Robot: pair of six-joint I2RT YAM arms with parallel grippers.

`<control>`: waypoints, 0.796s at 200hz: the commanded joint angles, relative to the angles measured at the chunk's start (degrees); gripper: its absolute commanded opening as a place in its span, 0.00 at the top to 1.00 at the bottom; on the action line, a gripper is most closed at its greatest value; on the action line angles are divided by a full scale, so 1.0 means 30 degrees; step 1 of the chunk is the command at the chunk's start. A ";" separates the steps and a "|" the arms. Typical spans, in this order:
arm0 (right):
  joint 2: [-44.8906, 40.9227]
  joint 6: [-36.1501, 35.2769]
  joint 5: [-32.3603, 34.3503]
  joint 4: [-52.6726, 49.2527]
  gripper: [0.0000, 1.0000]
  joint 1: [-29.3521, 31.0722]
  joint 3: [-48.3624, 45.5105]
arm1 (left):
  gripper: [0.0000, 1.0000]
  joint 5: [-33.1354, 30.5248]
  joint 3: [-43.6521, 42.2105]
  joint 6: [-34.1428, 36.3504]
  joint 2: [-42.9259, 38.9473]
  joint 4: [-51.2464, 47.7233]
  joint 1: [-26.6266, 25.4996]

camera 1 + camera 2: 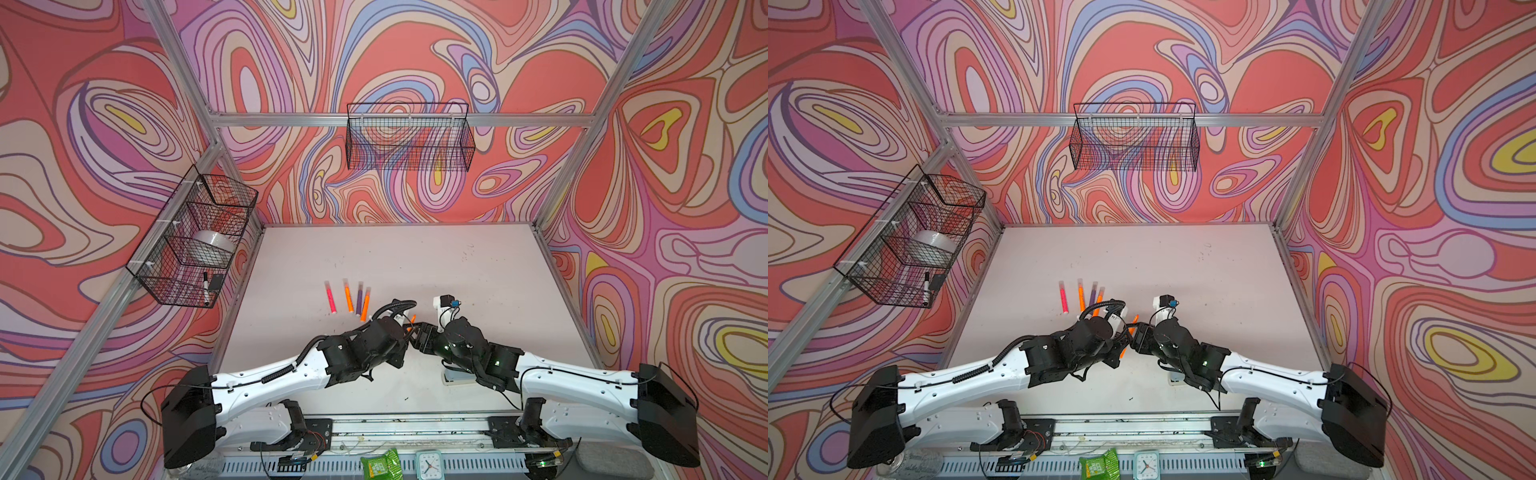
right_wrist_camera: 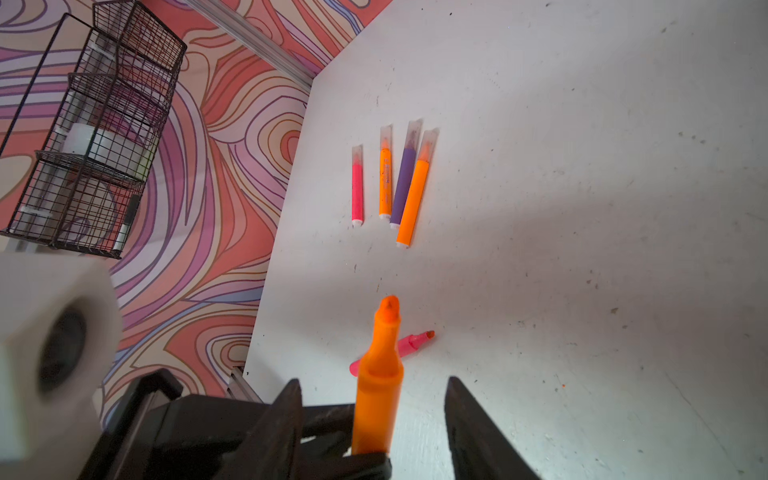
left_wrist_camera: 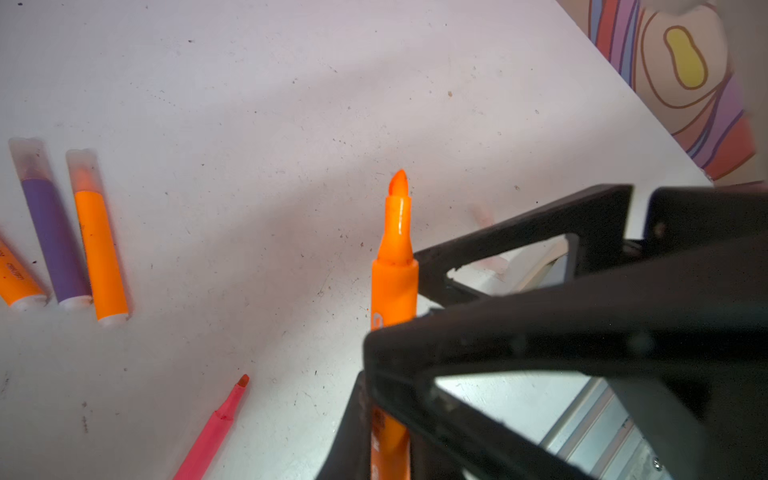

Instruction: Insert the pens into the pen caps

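Note:
My left gripper (image 3: 386, 399) is shut on an uncapped orange pen (image 3: 395, 266), whose tip points up and away. In the right wrist view my right gripper (image 2: 374, 382) is open, with one finger on each side of that same orange pen (image 2: 380, 374) and a gap at both. In both top views the two grippers meet at mid-table, the left gripper (image 1: 405, 332) facing the right gripper (image 1: 419, 334). Farther back lie several capped pens in a row: pink (image 2: 357, 193), orange (image 2: 385, 183), purple (image 2: 404, 187) and orange (image 2: 413, 199). Each wears a clear pen cap (image 2: 386, 137). An uncapped pink pen (image 2: 409, 344) lies flat behind the held one.
A wire basket (image 1: 195, 249) on the left wall holds a tape roll and a black-capped marker. Another wire basket (image 1: 409, 137) hangs on the back wall. A grey-blue box or tray lies under my right arm. A clock (image 1: 428, 463) and a green packet (image 1: 380, 463) sit at the front edge.

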 commanded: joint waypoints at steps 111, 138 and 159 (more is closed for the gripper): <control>0.0553 0.0062 -0.0228 0.0995 0.92 0.0099 0.0392 | 0.93 0.1364 -0.0063 0.0024 -0.0163 0.2207 -0.0009; 0.0428 0.0045 -0.0196 0.0883 0.95 0.0107 0.0392 | 0.72 0.1306 -0.0057 0.0090 -0.0031 0.2239 -0.0009; 0.0486 0.0033 -0.0432 0.0945 0.97 0.0092 0.0494 | 0.61 0.1306 -0.0189 0.0091 -0.0012 0.2543 -0.0009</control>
